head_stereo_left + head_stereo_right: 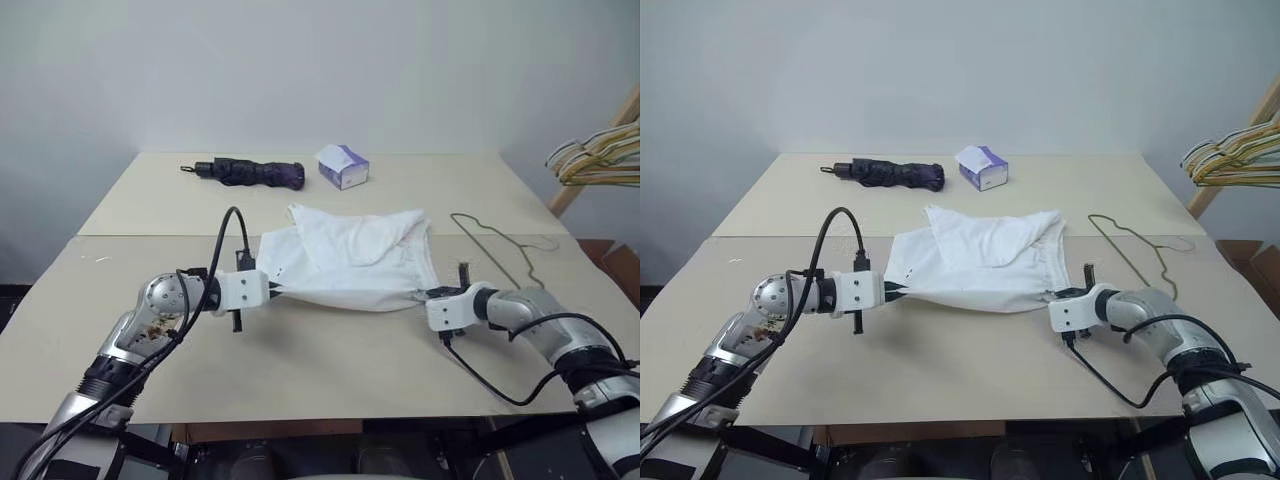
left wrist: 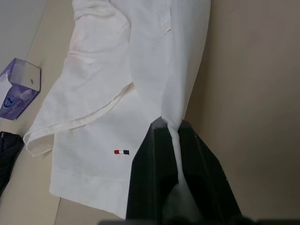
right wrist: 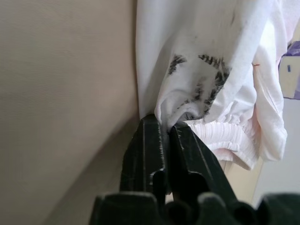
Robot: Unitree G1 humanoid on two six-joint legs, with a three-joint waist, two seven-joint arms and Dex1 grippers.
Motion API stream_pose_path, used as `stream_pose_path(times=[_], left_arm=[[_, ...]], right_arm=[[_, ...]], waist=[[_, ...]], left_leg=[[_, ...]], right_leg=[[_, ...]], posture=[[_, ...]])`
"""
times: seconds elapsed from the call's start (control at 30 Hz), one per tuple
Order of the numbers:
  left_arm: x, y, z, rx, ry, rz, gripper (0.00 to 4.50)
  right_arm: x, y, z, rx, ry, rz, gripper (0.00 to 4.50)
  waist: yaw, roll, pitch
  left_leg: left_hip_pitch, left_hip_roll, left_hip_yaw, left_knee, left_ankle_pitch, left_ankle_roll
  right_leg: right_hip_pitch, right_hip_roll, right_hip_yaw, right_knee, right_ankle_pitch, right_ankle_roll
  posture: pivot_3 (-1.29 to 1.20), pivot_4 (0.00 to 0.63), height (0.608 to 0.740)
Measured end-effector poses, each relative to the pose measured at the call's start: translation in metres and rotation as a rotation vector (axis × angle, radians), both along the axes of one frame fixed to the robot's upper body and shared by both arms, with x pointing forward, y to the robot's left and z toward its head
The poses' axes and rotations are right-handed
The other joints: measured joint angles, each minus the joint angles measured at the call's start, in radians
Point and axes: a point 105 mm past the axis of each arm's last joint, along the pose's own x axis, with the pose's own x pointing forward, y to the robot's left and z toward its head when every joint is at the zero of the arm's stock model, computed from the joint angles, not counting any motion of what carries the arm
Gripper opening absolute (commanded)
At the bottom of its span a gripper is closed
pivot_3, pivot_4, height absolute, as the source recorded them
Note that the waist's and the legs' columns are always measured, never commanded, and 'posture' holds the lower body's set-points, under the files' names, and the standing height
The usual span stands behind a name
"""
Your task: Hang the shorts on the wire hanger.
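Lying on: the beige tabletop, where the white cloth shorts are spread near the middle, stretched between both arms.
Shorts, look: plain white fabric, creased, with one upper flap folded over towards the far side; a gathered elastic waistband shows in the right wrist view beside dark smudged marks, and a tiny red, white and dark tag sits near a hem in the left wrist view.
Left tool: black fingers pressed together, pinching a thin bunched corner of the shorts at their left edge; the cloth runs between the fingers in the left wrist view.
Right tool: black fingers together, clamped on a fold of the shorts at the right lower corner, just by the waistband.
Wire hanger: the thin dull olive-grey wire hanger lies flat on the tabletop just beside the right edge of the shorts, apart from both tools.
Container: the white-and-purple tissue box stands at the far side of the tabletop, behind the shorts; what it holds cannot be made out.
Other things: a folded dark purple umbrella lies to the left of the box; a bunch of yellow and striped hangers hangs on a wooden rack at the far right.
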Motion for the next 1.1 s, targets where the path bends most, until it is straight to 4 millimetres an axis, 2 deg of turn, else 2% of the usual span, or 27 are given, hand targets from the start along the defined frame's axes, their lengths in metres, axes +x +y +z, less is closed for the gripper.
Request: stream_pose_path(times=[0.1,0.17,0.23,0.27,0.33,0.4,0.47,0.53,0.6,0.63,0.7,0.73,0.77,0.83,0.87,0.93,1.0,1.03,1.1], left_arm=[[-0.012,0.011,-0.002,0.069,0.038,-0.033,0.0],[-0.035,0.027,0.004,0.151,0.123,-0.106,0.0],[-0.047,0.032,0.019,0.166,0.158,-0.144,0.0],[-0.051,0.035,0.032,0.174,0.164,-0.158,0.0],[-0.056,0.037,0.045,0.202,0.168,-0.19,0.0],[-0.051,0.032,0.053,0.196,0.153,-0.208,0.0],[-0.028,0.015,0.067,0.113,0.069,-0.189,0.0],[0.006,-0.001,0.081,0.013,-0.034,-0.103,0.0],[0.061,-0.019,0.109,-0.132,-0.213,0.107,0.0],[0.085,-0.026,0.129,-0.202,-0.314,0.212,0.0],[0.109,-0.032,0.178,-0.316,-0.521,0.346,0.0],[0.116,-0.026,0.222,-0.429,-0.691,0.437,0.0],[0.111,-0.011,0.259,-0.523,-0.851,0.501,0.0],[0.102,0.005,0.286,-0.592,-0.979,0.54,0.0],[0.09,0.017,0.303,-0.623,-1.065,0.536,0.0],[0.074,0.024,0.316,-0.636,-1.124,0.492,0.0],[0.061,0.029,0.31,-0.618,-1.091,0.43,0.0],[0.058,0.033,0.299,-0.58,-1.04,0.407,0.0],[0.051,0.043,0.249,-0.46,-0.83,0.346,0.0]], right_arm=[[-0.02,0.003,0.003,0.007,0.037,0.036,0.03],[-0.049,0.009,0.013,0.029,0.127,0.078,0.03],[-0.068,0.013,0.029,0.042,0.206,0.111,0.03],[-0.078,0.015,0.045,0.055,0.245,0.127,0.03],[-0.081,0.018,0.074,0.085,0.257,0.14,0.03],[-0.068,0.024,0.095,0.156,0.23,0.114,0.03],[-0.041,0.033,0.114,0.24,0.15,0.084,0.03],[-0.007,0.041,0.13,0.318,0.035,0.024,0.03],[0.042,0.051,0.158,0.433,-0.163,-0.081,0.03],[0.062,0.057,0.177,0.481,-0.291,-0.127,0.03],[0.083,0.062,0.216,0.515,-0.542,-0.173,0.03],[0.089,0.057,0.249,0.529,-0.751,-0.201,0.03],[0.086,0.051,0.274,0.565,-0.916,-0.214,0.03],[0.08,0.044,0.289,0.606,-1.03,-0.222,0.03],[0.072,0.04,0.298,0.633,-1.106,-0.205,0.03],[0.058,0.04,0.304,0.64,-1.171,-0.147,0.03],[0.049,0.043,0.294,0.638,-1.156,-0.105,0.03],[0.046,0.043,0.283,0.628,-1.117,-0.092,0.03],[0.041,0.041,0.238,0.583,-0.963,-0.078,0.03]], waist=[[0.011,0.0,0.0],[0.018,0.003,0.002],[0.025,0.006,0.005],[0.029,0.007,0.005],[0.035,0.007,0.006],[0.038,0.004,0.008],[0.039,0.002,0.008],[0.042,0.001,0.009],[0.042,0.0,0.01],[0.042,0.0,0.011],[0.044,0.0,0.01],[0.046,0.0,0.01],[0.046,0.0,0.01],[0.046,0.0,0.01],[0.046,0.0,0.01],[0.046,0.0,0.01],[0.045,0.0,0.009],[0.043,0.0,0.009],[0.037,0.001,0.009]], left_leg=[[-0.002,0.001,-0.001,0.0,0.0,0.0],[-0.003,0.002,0.0,-0.001,-0.001,0.0],[-0.003,0.001,0.0,-0.001,-0.001,0.001],[-0.001,0.001,0.001,-0.001,-0.001,0.001],[0.004,0.001,0.002,-0.001,-0.002,0.001],[0.011,0.002,0.004,-0.001,-0.006,-0.007],[0.012,0.001,0.004,0.001,-0.004,-0.005],[0.012,0.0,0.004,0.002,0.0,-0.002],[0.011,0.0,0.003,0.002,0.008,-0.002],[0.007,0.0,0.002,0.002,0.011,-0.002],[-0.01,-0.001,0.002,0.002,0.018,0.003],[-0.028,-0.002,0.001,0.001,0.019,0.003],[-0.037,-0.003,0.001,-0.001,0.02,0.0],[-0.042,-0.003,0.001,-0.004,0.024,-0.008],[-0.042,-0.003,0.001,-0.013,0.024,-0.011],[-0.042,-0.005,0.002,-0.016,0.024,-0.012],[-0.042,-0.004,0.002,-0.017,0.023,-0.013],[-0.042,-0.004,0.003,-0.017,0.023,-0.014],[-0.039,-0.004,0.002,-0.017,0.022,-0.012]], right_leg=[[-0.002,0.001,0.0,0.0,0.0,0.0],[-0.003,0.001,0.0,0.001,0.0,0.0],[-0.003,-0.001,0.0,0.001,-0.001,0.0],[-0.002,-0.001,0.0,0.0,0.0,0.0],[0.001,-0.001,-0.001,0.0,-0.001,0.0],[0.002,-0.002,-0.001,-0.001,-0.005,-0.005],[0.003,-0.002,-0.001,-0.001,0.0,-0.003],[0.002,-0.002,-0.001,0.0,0.005,-0.003],[0.001,-0.001,-0.001,0.0,0.01,-0.002],[-0.002,-0.001,-0.001,0.001,0.012,0.0],[-0.016,-0.001,0.0,0.003,0.02,0.001],[-0.036,-0.002,0.002,0.009,0.02,0.003],[-0.048,-0.002,0.004,0.012,0.02,0.004],[-0.054,-0.001,0.003,0.018,0.019,0.004],[-0.058,-0.001,0.003,0.017,0.019,0.004],[-0.062,-0.002,0.001,0.017,0.019,0.004],[-0.062,-0.002,-0.001,0.015,0.019,0.004],[-0.061,-0.002,-0.001,0.015,0.018,0.006],[-0.052,-0.002,-0.002,0.007,0.016,0.007]], posture=[[0.0,0.0,0.74],[0.0,0.0,0.74],[0.0,0.0,0.74],[0.0,0.0,0.74],[-0.01,0.0,0.74],[-0.01,0.0,0.74],[-0.02,0.0,0.74],[-0.03,0.0,0.74],[-0.03,0.0,0.74],[-0.03,0.0,0.74],[-0.03,0.0,0.74],[-0.03,0.0,0.74],[-0.03,0.0,0.74],[-0.04,0.0,0.74],[-0.03,0.0,0.74],[-0.03,0.0,0.74],[-0.03,0.0,0.74],[-0.02,0.0,0.74],[-0.01,0.0,0.74]])
